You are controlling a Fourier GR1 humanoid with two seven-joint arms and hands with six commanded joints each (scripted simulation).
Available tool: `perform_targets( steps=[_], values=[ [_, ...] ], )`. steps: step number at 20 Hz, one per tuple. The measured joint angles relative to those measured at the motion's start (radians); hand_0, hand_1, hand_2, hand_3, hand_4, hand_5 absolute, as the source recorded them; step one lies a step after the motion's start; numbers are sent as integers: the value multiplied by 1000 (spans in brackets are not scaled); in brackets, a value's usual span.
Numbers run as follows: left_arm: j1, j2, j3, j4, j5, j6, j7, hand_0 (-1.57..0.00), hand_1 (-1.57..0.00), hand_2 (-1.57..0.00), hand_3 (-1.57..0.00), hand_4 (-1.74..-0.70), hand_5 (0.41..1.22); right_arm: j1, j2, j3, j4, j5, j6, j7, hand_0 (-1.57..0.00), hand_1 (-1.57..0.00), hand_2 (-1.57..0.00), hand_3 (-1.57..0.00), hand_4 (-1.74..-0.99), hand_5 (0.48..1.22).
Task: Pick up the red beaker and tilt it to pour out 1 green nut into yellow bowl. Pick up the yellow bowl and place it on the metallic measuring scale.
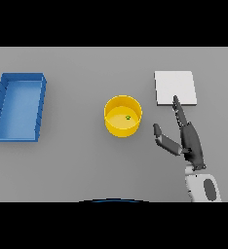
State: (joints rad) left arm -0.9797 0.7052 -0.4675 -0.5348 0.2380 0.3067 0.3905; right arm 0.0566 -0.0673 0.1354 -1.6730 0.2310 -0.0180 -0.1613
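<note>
- Grey desk [77, 160], seen from the head view.
- Yellow bowl [123, 115] stands upright on the desk near the middle, well apart from everything else.
- Green nut [128, 117] lies inside the yellow bowl, on its floor, a bit right of centre.
- Metallic measuring scale [175, 87]: pale square plate, flat on the desk, to the right of and slightly beyond the yellow bowl. Nothing sits on it; the bowl is on the desk, not on the scale.
- Red beaker: not visible anywhere.
- Blue tray [18, 107], rectangular, at the far left of the desk, well apart from the bowl; inside looks bare.
- Right robot hand [188, 141] comes in from the lower right edge, between bowl and scale but nearer the scale. Fingers straight and extended, pointing away from the robot; the longest fingertip overlaps the near edge of the scale. Can't tell if it touches the scale or is above it.
- Thumb [163, 138] spread out to the left, toward the bowl, not touching it. Hand is apart, holding nothing.
- Left robot hand: out of view.
</note>
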Motion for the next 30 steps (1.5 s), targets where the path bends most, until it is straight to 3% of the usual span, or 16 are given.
perform_targets(
  steps=[6,10,11,13,14,16,18,20,24,28,30],
  values=[
    [245,55,-48,-332,101,163,121,-1571,-1571,-1571,-1383,-1741,1221,-2,-5,-7,12,-5,2,-3,1,1,1,1,-1186,687],
    [324,89,-88,-453,165,194,189,-1571,-1571,-1571,-1366,-1735,955,-1,6,-2,15,-5,0,10,1,1,1,1,-1168,679],
    [326,101,-101,-477,184,183,204,-1571,-1571,-1571,-1407,-1661,888,-15,4,-9,23,-11,-1,11,1,1,1,1,-1165,678],
    [360,139,-131,-554,214,144,191,-1571,-1545,-1489,-1238,-1311,774,-5,1,-7,19,-3,-5,1,1,1,1,1,-1163,671],
    [367,165,-148,-576,204,93,170,-1495,-1380,-1311,-1098,-1155,740,1,4,-1,15,4,-7,-3,1,1,1,1,-1159,669],
    [385,190,-143,-610,233,-3,94,-1003,-883,-839,-707,-933,697,1,1,-5,23,7,-12,1,1,1,1,1,-1162,671],
    [407,211,-136,-617,268,-72,82,-641,-565,-536,-452,-823,667,-2,9,1,11,1,-10,7,1,1,1,1,-1151,677],
    [397,225,-162,-628,242,-95,105,-410,-361,-343,-289,-762,651,-5,-1,-3,14,-4,-1,-2,1,1,1,1,-1145,685],
    [374,189,-192,-571,188,-81,97,-167,-147,-140,-118,-724,647,9,-6,3,5,5,1,-5,1,1,1,1,-1164,688],
    [358,184,-187,-542,160,-47,69,-68,-60,-57,-48,-708,658,2,4,9,6,27,-18,33,1,1,1,1,-1175,672],
    [366,176,-176,-553,162,-17,26,-43,-38,-36,-30,-711,674,-7,-23,17,-10,71,-26,56,1,1,1,1,-1146,691]
  ],
)
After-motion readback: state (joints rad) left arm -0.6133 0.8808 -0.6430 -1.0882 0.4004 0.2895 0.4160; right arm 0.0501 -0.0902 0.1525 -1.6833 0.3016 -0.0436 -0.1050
